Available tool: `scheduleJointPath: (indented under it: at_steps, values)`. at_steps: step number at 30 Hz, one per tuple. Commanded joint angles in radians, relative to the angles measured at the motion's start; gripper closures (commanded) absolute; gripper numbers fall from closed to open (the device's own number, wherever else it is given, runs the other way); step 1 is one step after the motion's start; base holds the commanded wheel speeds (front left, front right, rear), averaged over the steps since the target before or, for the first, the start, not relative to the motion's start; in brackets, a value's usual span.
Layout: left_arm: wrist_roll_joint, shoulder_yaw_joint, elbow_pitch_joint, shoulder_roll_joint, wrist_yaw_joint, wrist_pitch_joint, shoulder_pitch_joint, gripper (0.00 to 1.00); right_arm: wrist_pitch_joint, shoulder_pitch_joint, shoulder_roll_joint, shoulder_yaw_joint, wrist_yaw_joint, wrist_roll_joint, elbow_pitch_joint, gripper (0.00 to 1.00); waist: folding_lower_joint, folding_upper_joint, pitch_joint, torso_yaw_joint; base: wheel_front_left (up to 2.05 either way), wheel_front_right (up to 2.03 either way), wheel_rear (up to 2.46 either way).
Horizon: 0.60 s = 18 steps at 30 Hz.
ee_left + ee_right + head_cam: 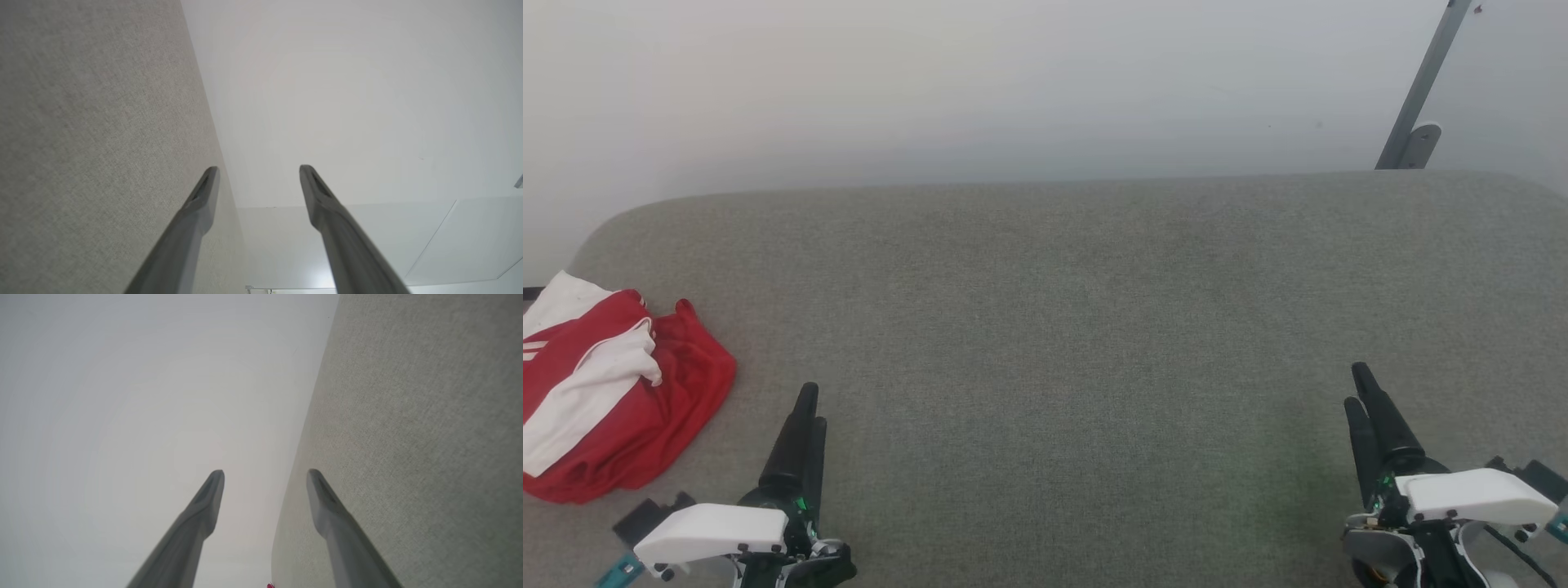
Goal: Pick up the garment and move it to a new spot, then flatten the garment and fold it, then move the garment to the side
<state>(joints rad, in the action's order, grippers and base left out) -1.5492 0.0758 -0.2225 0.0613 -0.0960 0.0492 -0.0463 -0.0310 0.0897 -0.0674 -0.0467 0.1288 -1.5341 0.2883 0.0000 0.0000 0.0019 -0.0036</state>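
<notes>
The garment lies crumpled at the tabletop's left edge. Our left gripper and right gripper rest with fingers spread, empty. We risk pinching one loose layer — dragging it off.

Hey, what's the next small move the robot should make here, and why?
Probably reach the left gripper leftward to the garment, which lies crumpled at the grey surface's left edge. That gripper is open, holds nothing, and sits far nearer it than the right gripper.

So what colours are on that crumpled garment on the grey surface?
The garment is red with white panels; the head view shows it best.
</notes>
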Motion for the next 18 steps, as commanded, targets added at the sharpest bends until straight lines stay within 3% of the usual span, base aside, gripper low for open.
scheduleJointPath:
  at_steps: [1,18]
  values:
    - [0.014,-0.003,0.022,0.012,0.004,-0.009,-0.014,0.00,0.008,0.029,-0.008,0.007,0.002,0.015,-0.013,0.00,0.0000,0.0000,0.000,0.000,0.00,0.00,0.00]
    - [0.368,-0.077,0.020,0.118,0.116,-0.099,-0.017,0.00,0.077,0.092,-0.063,0.054,0.002,0.364,0.071,0.00,0.0000,0.0000,-0.009,-0.004,0.00,0.00,0.00]
